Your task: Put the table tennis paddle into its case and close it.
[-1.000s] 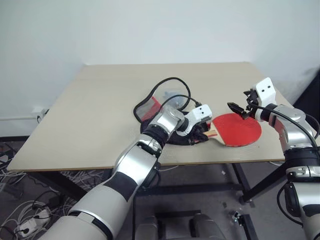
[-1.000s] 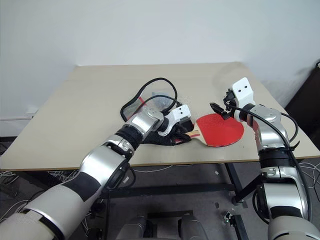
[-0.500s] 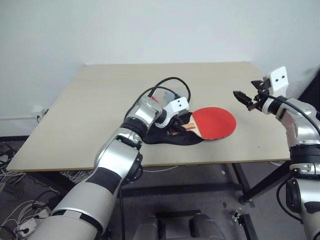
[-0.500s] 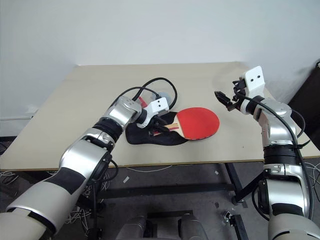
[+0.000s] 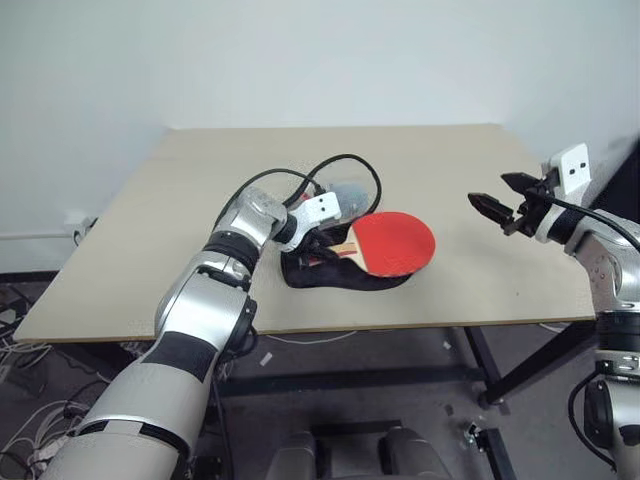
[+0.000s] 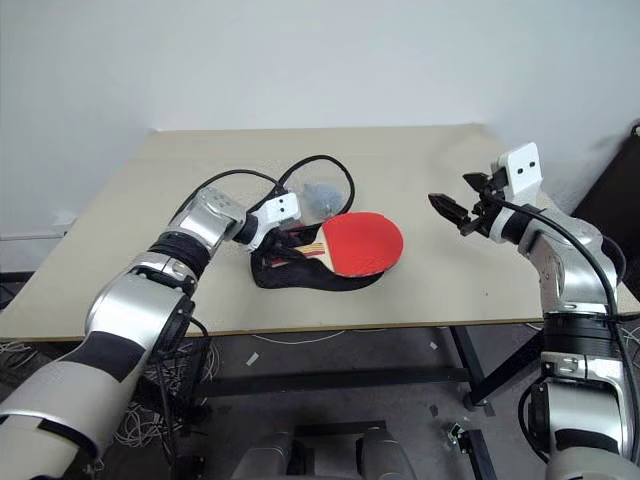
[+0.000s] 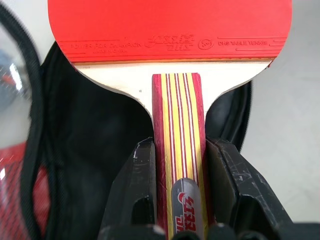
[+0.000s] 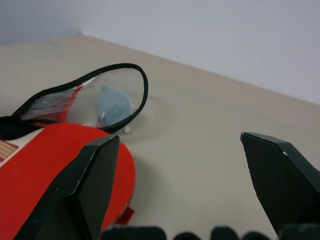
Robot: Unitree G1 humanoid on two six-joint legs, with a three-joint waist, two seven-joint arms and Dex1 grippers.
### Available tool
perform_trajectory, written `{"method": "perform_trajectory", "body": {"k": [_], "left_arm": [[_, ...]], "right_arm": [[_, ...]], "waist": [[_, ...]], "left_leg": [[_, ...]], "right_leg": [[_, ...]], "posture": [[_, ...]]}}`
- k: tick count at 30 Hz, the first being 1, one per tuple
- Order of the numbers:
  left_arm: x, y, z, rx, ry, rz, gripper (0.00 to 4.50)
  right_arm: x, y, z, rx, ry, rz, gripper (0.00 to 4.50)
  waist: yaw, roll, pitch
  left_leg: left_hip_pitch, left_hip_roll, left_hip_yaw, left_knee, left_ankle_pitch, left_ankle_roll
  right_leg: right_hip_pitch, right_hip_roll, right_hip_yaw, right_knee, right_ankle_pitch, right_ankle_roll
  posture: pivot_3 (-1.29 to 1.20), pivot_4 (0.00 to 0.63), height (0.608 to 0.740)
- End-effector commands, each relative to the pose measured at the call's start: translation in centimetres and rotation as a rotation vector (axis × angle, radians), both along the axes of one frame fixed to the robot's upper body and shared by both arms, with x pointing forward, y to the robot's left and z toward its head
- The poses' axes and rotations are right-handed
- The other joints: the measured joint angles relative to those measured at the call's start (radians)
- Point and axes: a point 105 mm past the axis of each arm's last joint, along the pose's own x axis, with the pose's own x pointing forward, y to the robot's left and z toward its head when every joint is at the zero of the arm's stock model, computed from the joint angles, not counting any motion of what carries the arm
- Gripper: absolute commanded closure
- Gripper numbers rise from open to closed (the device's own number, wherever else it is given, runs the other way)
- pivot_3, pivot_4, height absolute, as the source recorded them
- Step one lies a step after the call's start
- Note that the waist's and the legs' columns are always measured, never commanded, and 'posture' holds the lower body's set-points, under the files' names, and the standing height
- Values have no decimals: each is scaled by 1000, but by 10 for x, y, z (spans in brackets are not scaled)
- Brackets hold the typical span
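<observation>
Light was even and soft, fairly bright, with no hard glare on the table (image 5: 200, 210). Shadows lay faint and short under the paddle (image 5: 395, 243) and the case (image 5: 335, 275). The head views were sharp throughout. In the right wrist view the near fingers (image 8: 85, 190) were blurred; in the left wrist view the paddle's print read crisp, the edges softer.

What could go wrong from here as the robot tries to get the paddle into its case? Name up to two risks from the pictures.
1. The left hand grips only the handle, so the paddle may twist while sliding in.
2. The case lies loose on the table, with the right hand open and away, so it may get pushed along.
</observation>
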Motion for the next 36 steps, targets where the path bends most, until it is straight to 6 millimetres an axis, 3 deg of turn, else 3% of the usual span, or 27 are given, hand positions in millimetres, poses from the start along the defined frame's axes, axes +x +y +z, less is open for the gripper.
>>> {"method": "perform_trajectory", "body": {"k": [1,17,36], "left_arm": [[7,9,6,35,-74,19,3486],[9,30,-6,126,-91,60,3486],[15,17,0,97,-153,64,3486]], "right_arm": [[-4,-2,21,-12,-70,-4,286],[-1,-1,14,-27,-46,-13,286],[0,0,11,-36,-37,-14,286]], "waist": [[0,0,0],[0,0,0],[1,0,0]], "left_leg": [[0,0,0,0,0,0],[0,0,0,0,0,0],[-1,0,0,1,0,0]], "right_leg": [[0,0,0,0,0,0],[0,0,0,0,0,0],[0,0,0,0,0,0]], "posture": [[0,0,740],[0,0,740],[0,0,740]]}}
